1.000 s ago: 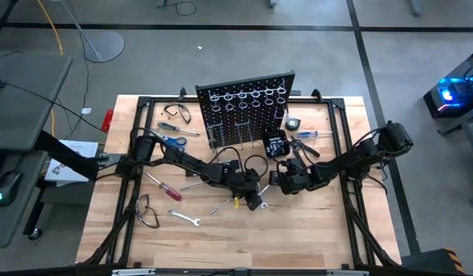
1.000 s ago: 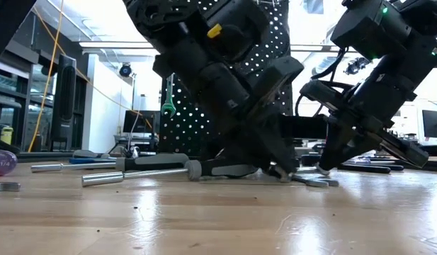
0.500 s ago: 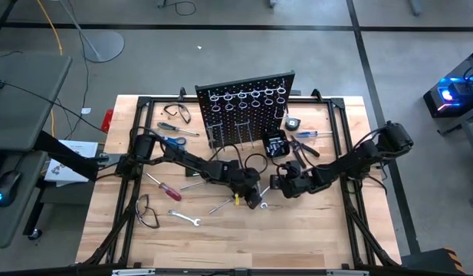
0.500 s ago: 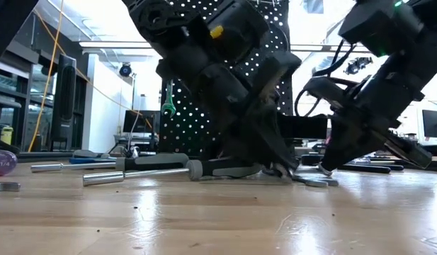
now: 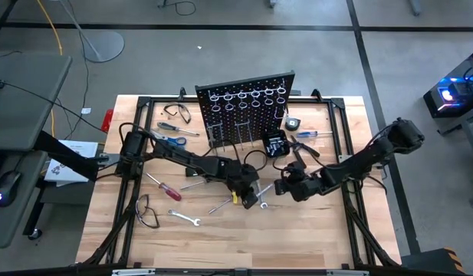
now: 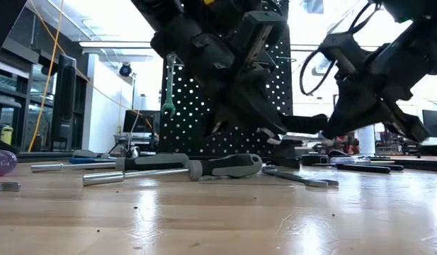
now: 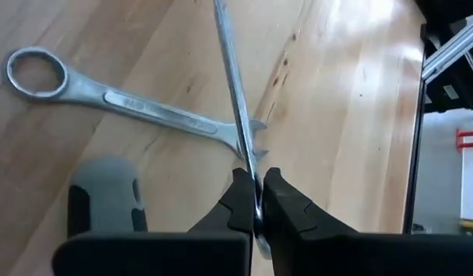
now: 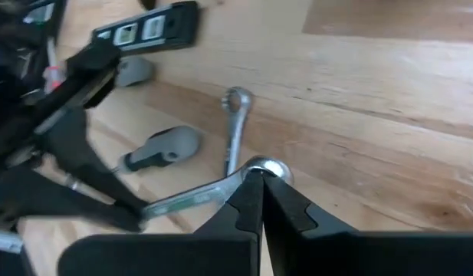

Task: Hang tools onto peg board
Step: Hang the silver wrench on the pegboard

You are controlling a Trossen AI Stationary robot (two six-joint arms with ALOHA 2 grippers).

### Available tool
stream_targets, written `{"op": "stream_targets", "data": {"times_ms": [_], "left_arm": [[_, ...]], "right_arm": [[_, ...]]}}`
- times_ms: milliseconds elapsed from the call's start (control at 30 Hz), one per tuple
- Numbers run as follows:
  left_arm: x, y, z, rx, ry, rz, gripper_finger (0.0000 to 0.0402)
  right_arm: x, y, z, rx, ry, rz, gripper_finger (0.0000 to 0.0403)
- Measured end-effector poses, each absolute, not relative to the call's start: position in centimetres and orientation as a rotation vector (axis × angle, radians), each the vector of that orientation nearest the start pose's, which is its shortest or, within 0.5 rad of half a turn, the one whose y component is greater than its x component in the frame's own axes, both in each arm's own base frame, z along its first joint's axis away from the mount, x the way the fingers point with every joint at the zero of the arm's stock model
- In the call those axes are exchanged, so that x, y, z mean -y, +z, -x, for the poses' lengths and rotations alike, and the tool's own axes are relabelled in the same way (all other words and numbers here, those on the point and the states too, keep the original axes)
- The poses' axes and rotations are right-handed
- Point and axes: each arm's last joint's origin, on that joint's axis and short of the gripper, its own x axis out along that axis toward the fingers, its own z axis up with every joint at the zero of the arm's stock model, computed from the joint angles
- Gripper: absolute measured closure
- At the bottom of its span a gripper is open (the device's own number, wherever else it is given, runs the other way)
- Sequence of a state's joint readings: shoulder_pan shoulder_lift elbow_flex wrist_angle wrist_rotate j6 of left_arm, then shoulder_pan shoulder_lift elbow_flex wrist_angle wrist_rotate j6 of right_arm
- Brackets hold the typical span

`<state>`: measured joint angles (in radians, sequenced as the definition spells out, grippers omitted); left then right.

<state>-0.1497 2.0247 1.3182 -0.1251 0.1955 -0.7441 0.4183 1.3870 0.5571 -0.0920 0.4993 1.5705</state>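
the left gripper (image 7: 254, 201) is squeezed shut on one end of a thin shiny silver wrench (image 7: 234, 107) and holds it up off the light wooden table (image 5: 297, 238). the right gripper (image 8: 261, 186) is shut tight too, and its tips pinch the round ring end of that same wrench. both sit near the middle of the table. a second silver wrench with a ring end (image 7: 106, 96) lies flat under them, beside a grey-handled screwdriver (image 6: 222, 166). the black peg board with holes and silver rings (image 5: 247, 107) stands upright at the back of the table.
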Motion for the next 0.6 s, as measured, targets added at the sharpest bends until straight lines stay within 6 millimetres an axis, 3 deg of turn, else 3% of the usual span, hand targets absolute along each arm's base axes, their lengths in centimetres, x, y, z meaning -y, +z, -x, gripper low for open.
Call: {"op": "stream_targets", "data": {"times_ms": [200, 433, 500, 600], "left_arm": [[7.1, 15.3, -41.5, -0.985, -0.01, 0.709, 0.0401], [6.9, 15.4, -41.2, -1.016, 0.008, 0.711, 0.04], [7.1, 16.2, -40.8, -1.034, -0.022, 0.703, 0.04], [7.6, 19.2, -39.1, -1.05, -0.043, 0.646, 0.04]], "right_arm": [[-8.2, 16.5, -21.7, -0.563, -0.576, -0.998, 0.0397], [-8.1, 18.4, -20.5, -0.616, -0.441, -0.947, 0.0339], [-8.1, 19.1, -20.0, -0.608, -0.421, -0.922, 0.0329], [-7.7, 19.9, -18.8, -0.6, -0.436, -0.893, 0.0325]]}}
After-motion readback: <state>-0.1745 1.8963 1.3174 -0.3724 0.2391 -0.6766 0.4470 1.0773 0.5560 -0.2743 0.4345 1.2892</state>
